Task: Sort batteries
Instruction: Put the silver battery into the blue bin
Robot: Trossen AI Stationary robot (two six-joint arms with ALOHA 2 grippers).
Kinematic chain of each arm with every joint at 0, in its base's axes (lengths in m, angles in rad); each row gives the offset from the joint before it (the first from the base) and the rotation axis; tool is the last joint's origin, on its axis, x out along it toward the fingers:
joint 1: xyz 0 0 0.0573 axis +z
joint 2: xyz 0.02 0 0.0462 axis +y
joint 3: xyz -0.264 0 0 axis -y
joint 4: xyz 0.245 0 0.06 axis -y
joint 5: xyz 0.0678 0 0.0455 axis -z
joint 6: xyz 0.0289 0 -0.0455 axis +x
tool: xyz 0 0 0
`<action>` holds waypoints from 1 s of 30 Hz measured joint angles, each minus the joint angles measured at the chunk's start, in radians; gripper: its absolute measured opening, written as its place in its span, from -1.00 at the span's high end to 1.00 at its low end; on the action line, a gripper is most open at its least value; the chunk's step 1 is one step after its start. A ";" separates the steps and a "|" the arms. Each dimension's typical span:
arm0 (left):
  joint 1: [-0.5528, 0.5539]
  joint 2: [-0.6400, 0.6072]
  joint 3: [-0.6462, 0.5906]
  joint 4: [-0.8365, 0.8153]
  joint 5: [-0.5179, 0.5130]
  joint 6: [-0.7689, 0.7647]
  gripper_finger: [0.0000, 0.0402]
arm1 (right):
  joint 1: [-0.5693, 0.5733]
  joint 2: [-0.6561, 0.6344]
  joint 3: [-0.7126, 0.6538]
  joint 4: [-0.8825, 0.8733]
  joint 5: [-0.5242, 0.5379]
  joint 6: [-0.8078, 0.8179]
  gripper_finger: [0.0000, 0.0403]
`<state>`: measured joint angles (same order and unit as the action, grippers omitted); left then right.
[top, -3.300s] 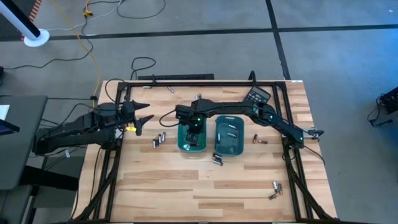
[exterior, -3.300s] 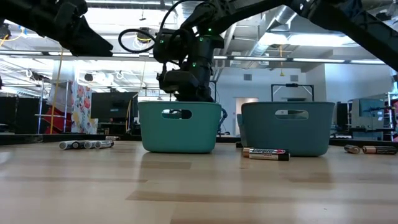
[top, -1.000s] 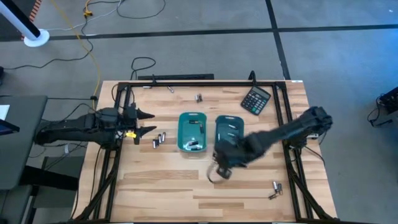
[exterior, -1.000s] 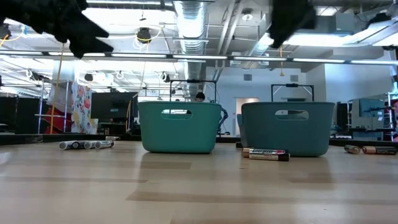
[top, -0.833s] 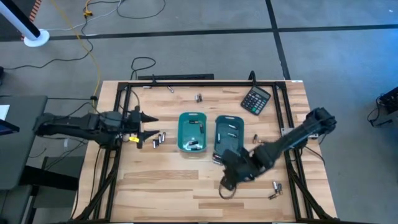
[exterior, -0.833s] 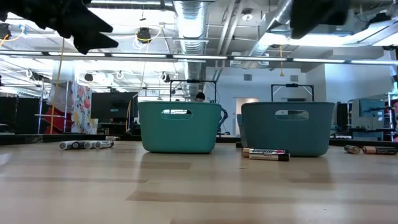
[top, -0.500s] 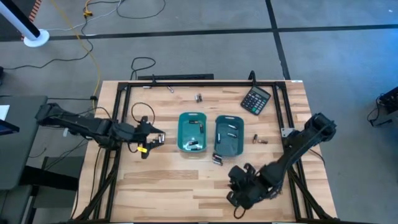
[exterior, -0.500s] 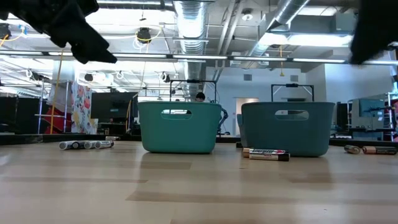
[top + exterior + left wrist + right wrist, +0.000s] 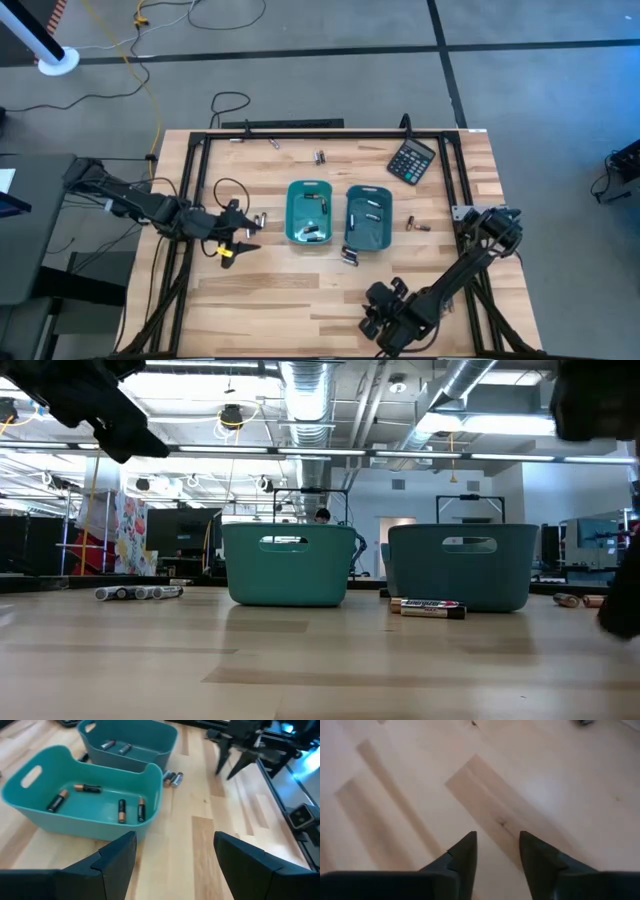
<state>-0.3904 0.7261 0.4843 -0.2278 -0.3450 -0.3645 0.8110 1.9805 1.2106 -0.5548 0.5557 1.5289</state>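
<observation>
Two teal trays stand side by side mid-table, the left tray (image 9: 309, 212) and the right tray (image 9: 369, 218), each with batteries (image 9: 120, 809) inside. Loose batteries lie left of the trays (image 9: 258, 218), at the right tray's near corner (image 9: 350, 257), to its right (image 9: 416, 226) and at the far side (image 9: 320, 156). My left gripper (image 9: 243, 236) hangs open above the table just near-side of the left cluster, with nothing between its fingers (image 9: 175, 836). My right gripper (image 9: 378, 322) is low over bare wood by the table's near edge, open and empty (image 9: 497, 836).
A black calculator (image 9: 412, 158) lies at the far right corner. A black frame (image 9: 330, 133) runs around the tabletop. The wood on the near left is bare. My right arm (image 9: 455, 275) slants across the near right part of the table.
My right gripper has swung from over the left tray toward the table's near edge, sinking and rolling as it went. My left gripper has moved toward the near edge and a little right, ending beside the battery cluster left of the trays.
</observation>
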 joint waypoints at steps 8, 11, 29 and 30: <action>-0.017 0.000 0.000 -0.001 0.000 0.000 -0.30 | -0.048 0.088 0.009 -0.027 0.052 -0.018 -0.06; -0.017 0.000 0.000 -0.001 0.000 0.000 -0.30 | -0.068 0.110 0.009 -0.028 0.076 -0.023 -0.04; -0.016 0.000 0.000 -0.051 0.000 0.005 -0.30 | -0.180 0.127 0.005 -0.036 0.184 -0.174 0.20; -0.016 0.000 0.000 -0.053 0.000 0.005 -0.30 | -0.186 0.127 0.005 -0.036 0.187 -0.174 0.21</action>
<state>-0.4068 0.7258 0.4843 -0.2810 -0.3455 -0.3599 0.6251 2.1074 1.2152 -0.5911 0.7431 1.3545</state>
